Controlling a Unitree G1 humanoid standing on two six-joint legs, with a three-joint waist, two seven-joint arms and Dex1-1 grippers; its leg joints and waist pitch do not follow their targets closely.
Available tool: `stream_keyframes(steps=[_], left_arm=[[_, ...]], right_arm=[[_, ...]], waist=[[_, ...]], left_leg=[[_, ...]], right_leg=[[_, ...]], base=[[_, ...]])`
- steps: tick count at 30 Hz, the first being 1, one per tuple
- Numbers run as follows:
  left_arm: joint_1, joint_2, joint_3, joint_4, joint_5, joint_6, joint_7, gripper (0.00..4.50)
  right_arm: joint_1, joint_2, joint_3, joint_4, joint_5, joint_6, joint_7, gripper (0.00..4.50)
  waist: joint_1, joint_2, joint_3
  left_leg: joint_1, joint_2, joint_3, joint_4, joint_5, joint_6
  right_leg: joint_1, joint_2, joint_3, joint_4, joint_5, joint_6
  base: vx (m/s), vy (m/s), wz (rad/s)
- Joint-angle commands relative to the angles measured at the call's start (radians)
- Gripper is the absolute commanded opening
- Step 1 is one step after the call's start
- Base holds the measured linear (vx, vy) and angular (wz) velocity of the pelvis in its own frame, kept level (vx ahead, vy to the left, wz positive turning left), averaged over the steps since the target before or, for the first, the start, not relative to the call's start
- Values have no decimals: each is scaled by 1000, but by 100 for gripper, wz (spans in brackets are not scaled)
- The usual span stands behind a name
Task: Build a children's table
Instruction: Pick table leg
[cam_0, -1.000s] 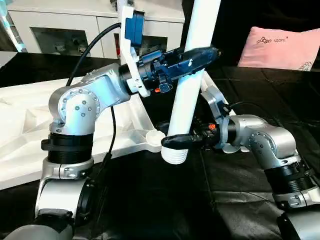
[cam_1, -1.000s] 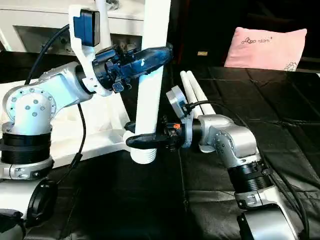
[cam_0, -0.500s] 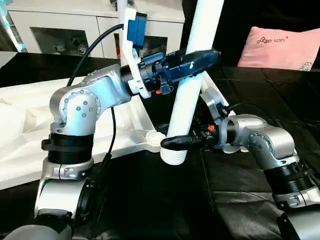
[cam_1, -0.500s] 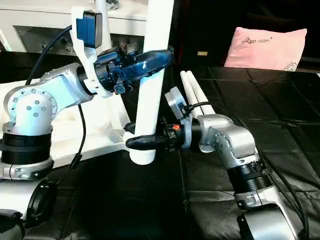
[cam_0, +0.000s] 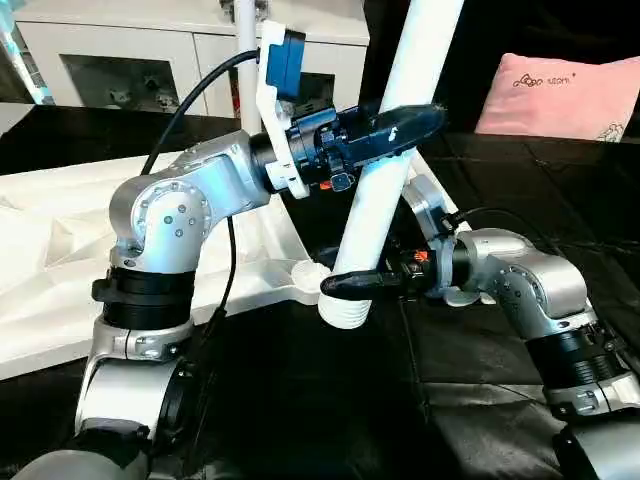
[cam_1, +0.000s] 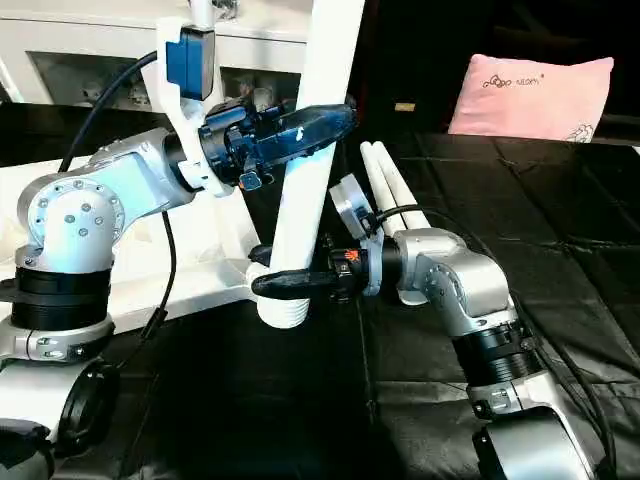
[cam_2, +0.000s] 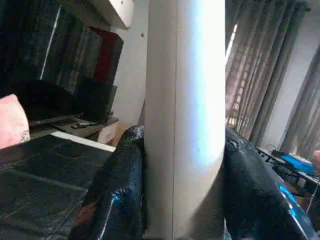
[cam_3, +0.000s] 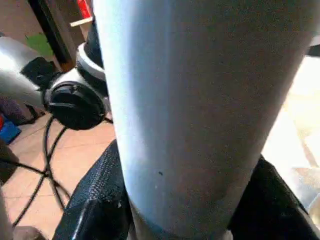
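Above the black-draped counter (cam_0: 300, 400), a long white tapered leg (cam_0: 385, 170) leans with its top tilted to the robot's right, held by both arms. The left gripper (cam_0: 395, 125) is clamped across the leg's middle, a dark finger on each side. The right gripper (cam_0: 350, 285) is clamped just above the leg's ribbed lower end, which hangs right beside the round corner socket (cam_0: 312, 272) of the white tabletop (cam_0: 50, 260). The tabletop lies on the counter at the robot's left, its near edge running up to that socket. Two more spare legs (cam_1: 385, 185) lie side by side on the counter behind the right arm, close to its wrist. To the right and front of the leg the dark cloth offers open room. A pink pillow (cam_0: 560, 95) sits well apart at the far right, and a white cabinet (cam_0: 150, 55) stands behind the tabletop. The held leg is smooth, hollow-looking and wider toward its top.
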Motion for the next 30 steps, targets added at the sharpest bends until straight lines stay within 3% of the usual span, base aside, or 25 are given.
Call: stream_keyframes(steps=[1,3,5,11,30], left_arm=[[-1,-14,-48,-51,-7,-2,-16,175],[-2,-12,-44,-50,-3,-1,-19,175],[-3,-7,-41,-50,-2,0,-23,175],[-5,15,-36,-44,2,-10,-38,175],[-4,28,-20,-29,7,-24,-31,175]], right_arm=[[-27,3,-18,50,-27,9,-68,200],[-33,9,-28,61,-16,16,-69,200],[-36,11,-36,58,-3,29,-68,255],[-34,9,-36,54,-5,26,-65,298],[-23,-4,-57,25,50,60,-37,301]], waist=[[3,-5,-82],[2,-4,-82],[3,-4,-81],[4,-3,-81],[3,1,-82]], left_leg=[[27,4,6,-59,-164,2],[27,4,6,-59,-164,1],[27,4,6,-60,-162,1],[28,4,6,-60,-168,-6],[29,4,5,-61,-174,-11]], right_leg=[[50,-36,12,-70,-31,-257],[51,-35,12,-69,-30,-256],[51,-35,12,-69,-28,-255],[50,-35,13,-70,-34,-251],[51,-34,12,-69,-28,-254]], base=[[0,0,0],[0,0,0],[0,0,0],[0,0,0],[0,0,0]])
